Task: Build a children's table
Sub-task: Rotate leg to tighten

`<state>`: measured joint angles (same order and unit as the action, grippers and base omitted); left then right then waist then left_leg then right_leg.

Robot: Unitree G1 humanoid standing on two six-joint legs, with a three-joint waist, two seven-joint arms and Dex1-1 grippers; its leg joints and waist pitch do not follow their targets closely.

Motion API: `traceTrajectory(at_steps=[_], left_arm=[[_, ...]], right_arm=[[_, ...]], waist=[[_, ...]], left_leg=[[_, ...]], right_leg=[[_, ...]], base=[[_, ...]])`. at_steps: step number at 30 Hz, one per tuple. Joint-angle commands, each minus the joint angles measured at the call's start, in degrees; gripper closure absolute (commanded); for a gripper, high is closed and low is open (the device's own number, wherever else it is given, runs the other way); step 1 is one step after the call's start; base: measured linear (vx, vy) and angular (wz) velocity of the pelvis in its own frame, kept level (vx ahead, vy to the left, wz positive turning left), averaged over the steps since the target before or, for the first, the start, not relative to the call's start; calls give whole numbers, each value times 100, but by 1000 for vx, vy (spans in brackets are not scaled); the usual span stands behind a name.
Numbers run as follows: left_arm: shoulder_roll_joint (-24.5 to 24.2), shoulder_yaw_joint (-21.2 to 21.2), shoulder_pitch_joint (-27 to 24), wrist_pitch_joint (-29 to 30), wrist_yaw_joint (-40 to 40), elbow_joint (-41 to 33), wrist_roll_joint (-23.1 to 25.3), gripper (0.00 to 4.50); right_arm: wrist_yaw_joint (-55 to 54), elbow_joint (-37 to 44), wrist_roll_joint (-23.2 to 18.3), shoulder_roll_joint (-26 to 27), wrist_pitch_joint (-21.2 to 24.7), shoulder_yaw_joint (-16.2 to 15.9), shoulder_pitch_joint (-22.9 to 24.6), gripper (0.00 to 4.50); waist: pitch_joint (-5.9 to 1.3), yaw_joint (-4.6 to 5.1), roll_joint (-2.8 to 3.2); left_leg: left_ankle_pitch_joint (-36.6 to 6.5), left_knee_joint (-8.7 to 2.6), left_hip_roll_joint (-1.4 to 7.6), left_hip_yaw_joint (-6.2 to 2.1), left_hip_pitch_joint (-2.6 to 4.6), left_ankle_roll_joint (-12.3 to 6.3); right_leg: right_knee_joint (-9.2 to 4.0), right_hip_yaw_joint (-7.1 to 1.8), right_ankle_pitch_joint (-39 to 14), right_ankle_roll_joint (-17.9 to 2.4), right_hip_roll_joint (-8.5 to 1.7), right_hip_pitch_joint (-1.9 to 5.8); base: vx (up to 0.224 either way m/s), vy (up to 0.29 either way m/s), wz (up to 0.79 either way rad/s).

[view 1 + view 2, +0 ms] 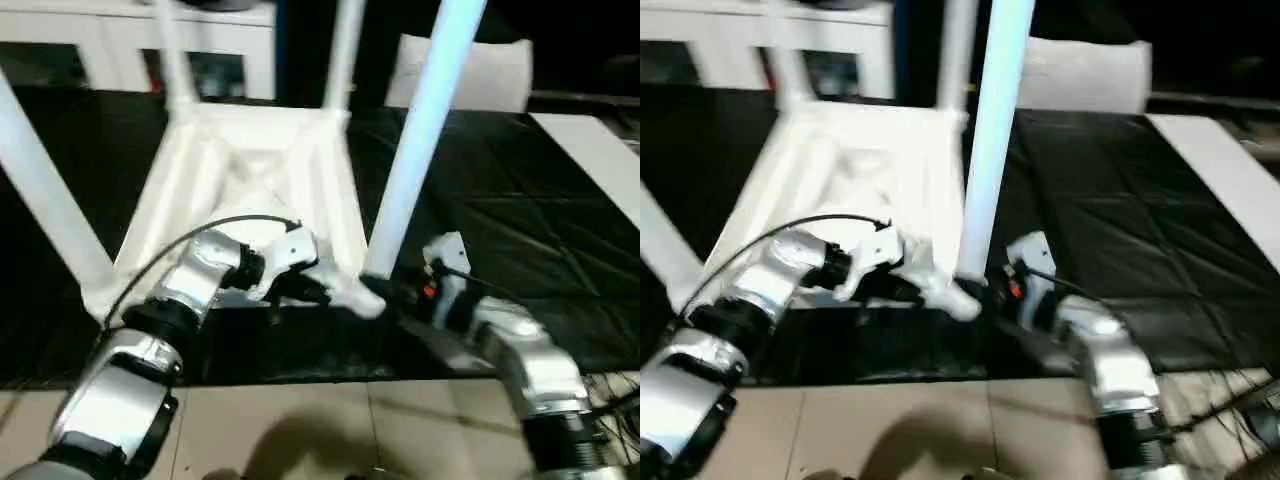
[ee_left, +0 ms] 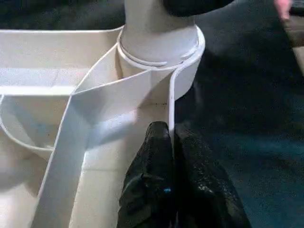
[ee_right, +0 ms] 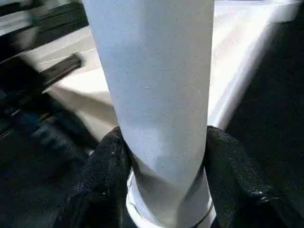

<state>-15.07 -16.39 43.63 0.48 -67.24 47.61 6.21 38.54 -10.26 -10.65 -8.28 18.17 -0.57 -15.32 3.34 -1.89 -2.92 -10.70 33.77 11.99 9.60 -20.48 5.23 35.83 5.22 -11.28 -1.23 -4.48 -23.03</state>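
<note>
The tabletop lies upside down on black sheeting, ribbed underside up, its long axis running away from the robot. The legs stand up out of its corner sockets; the near right leg rises almost upright, tipped a little to the right. The right gripper has its jaws half open, clasping that leg low, just above the socket. The left gripper has its jaws pressed together over a thin rib beside that socket. Pale floor tiles lie nearest the robot; a white cabinet stands behind.
</note>
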Motion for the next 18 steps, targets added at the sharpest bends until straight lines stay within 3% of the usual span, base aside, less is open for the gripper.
traceTrajectory(at_steps=[1,2,3,4,8,12,13,15,18], left_arm=[[405,-131,146,-313,-3,-271,-119,450],[393,-156,167,-379,-19,-237,-90,450],[371,-183,197,-450,-36,-189,-56,450],[348,-202,220,-516,-69,-151,-38,450],[216,-169,223,-644,-269,-175,-71,450],[122,-96,199,-687,-277,-154,-116,450],[97,-86,192,-693,-274,-137,-115,450],[71,-73,181,-718,-270,-109,-105,450],[94,76,162,-675,-187,-65,-221,450]], right_arm=[[-238,-12,-67,307,138,-302,-53,258],[-233,-25,-69,295,108,-296,-51,258],[-233,-25,-75,265,86,-288,-38,203],[-224,-26,-89,237,81,-273,-25,189],[-173,132,-112,110,157,-107,88,154],[-54,278,-148,-110,-125,-10,235,120],[-3,297,-152,-174,-234,20,278,120],[190,396,-400,-259,-5,127,365,94],[355,504,-394,-550,-191,264,569,80]], waist=[[-360,-33,0],[-365,-29,-19],[-369,-28,-1],[-366,-23,12],[-399,-39,22],[-425,-99,28],[-423,-110,24],[-415,-123,9],[-399,-140,-5]], left_leg=[[-989,-393,109,-15,-22,-134],[-991,-392,110,-12,-22,-154],[-987,-390,121,-10,-13,-175],[-964,-395,125,-11,-16,-204],[-705,-375,137,5,-5,-293],[-400,-353,150,20,14,-462],[-403,-354,146,19,3,-480],[-486,-355,142,23,14,-520],[-626,-354,143,29,13,-466]], right_leg=[[-577,-327,-1764,-799,-390,319],[-582,-326,-1742,-801,-387,321],[-566,-332,-1625,-840,-385,320],[-557,-335,-1464,-890,-381,321],[-471,-354,-707,-1143,-381,347],[-388,-357,58,-1364,-391,381],[-385,-353,82,-1384,-396,392],[-402,-354,-38,-1375,-398,401],[-446,-352,-418,-1276,-402,390]], base=[[0,0,0],[0,0,0],[0,0,0],[0,0,0],[0,0,0],[0,0,0],[0,0,0],[0,0,0],[0,0,0]])
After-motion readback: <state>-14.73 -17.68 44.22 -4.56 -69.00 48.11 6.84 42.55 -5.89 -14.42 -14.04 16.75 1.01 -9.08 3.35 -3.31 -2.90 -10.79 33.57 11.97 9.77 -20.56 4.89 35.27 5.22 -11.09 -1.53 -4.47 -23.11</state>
